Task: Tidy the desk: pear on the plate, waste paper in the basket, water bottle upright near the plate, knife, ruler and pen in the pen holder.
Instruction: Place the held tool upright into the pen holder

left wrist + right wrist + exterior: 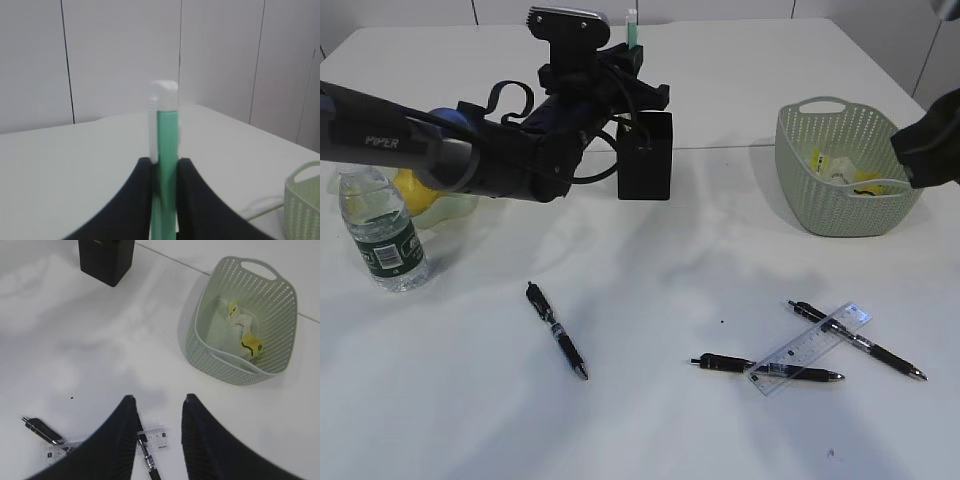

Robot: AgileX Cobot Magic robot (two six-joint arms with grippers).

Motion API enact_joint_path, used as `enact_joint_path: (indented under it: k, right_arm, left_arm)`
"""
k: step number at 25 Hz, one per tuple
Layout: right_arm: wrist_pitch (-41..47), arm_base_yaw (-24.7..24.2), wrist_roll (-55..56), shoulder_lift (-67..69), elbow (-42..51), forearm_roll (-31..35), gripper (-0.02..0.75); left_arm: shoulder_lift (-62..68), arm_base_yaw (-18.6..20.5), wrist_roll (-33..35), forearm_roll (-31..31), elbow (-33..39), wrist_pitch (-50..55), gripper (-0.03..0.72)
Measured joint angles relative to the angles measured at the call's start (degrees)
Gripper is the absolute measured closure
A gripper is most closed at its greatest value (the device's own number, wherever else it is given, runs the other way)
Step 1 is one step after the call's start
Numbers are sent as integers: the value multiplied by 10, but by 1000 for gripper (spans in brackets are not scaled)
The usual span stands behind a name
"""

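My left gripper (628, 68) is shut on the knife (166, 131), a green stick with a white end that stands upright between the black fingers (192, 200). It hangs just above the black pen holder (645, 156). High over the desk (650, 420), my right gripper (159, 402) is open and empty above the transparent ruler (156, 437) and a black pen (148, 456). The ruler (812, 348) lies across two pens (860, 340); a third pen (557, 330) lies apart on the left. The pear (410, 188) sits on the plate (455, 208), behind the upright water bottle (385, 232). Waste paper (242, 335) lies in the basket (200, 347).
The basket (845, 205) stands at the right, with the dark right arm (932, 145) beside its rim. The left arm (440, 145) stretches across the back left above the plate. A seam runs along the desk behind the pen holder.
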Motion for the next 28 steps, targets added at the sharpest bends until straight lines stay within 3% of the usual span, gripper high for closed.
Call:
enact_joint_path:
  k: [28]
  right_arm:
    - [-14, 0, 0, 0, 0, 0, 476]
  left_arm:
    - [62, 19, -4, 28, -87, 56, 620]
